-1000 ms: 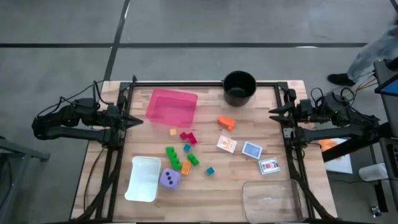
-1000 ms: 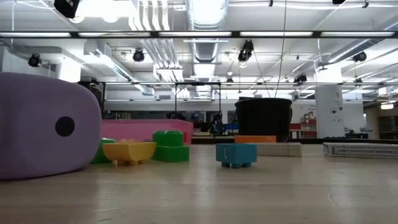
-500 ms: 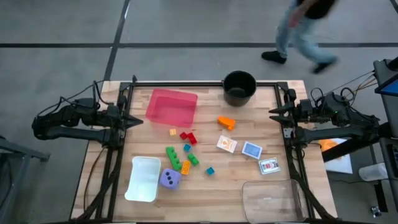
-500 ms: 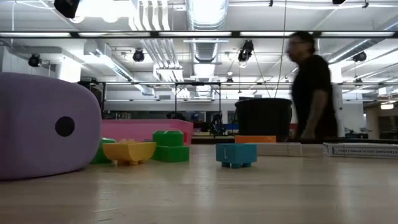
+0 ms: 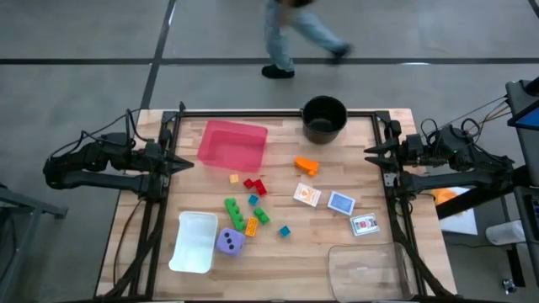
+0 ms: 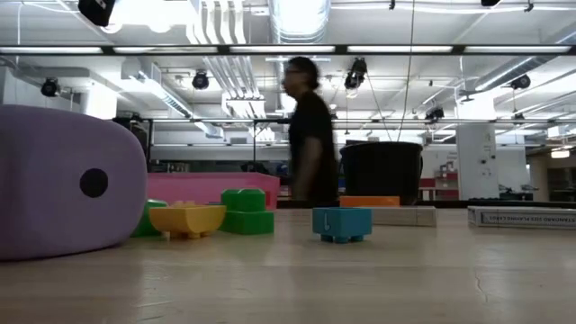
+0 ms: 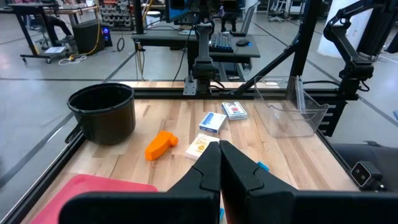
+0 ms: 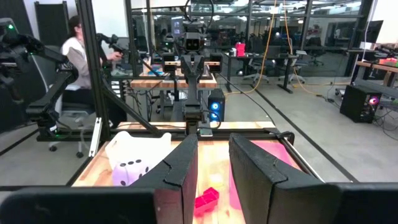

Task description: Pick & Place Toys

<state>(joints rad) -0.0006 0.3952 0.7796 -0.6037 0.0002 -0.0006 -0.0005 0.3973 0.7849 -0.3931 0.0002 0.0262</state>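
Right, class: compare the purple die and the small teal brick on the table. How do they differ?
The purple die is far larger than the teal brick. The die is rounded with dark dots; the brick is blocky and plain. The die lies against the white tray, while the brick sits alone on bare wood. Both rest on the table, untouched by either gripper.

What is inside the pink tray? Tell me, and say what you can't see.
From above, the pink tray holds nothing on its visible floor; the bricks lie outside it on the table. The low view shows only its side wall, so its inside is hidden there.
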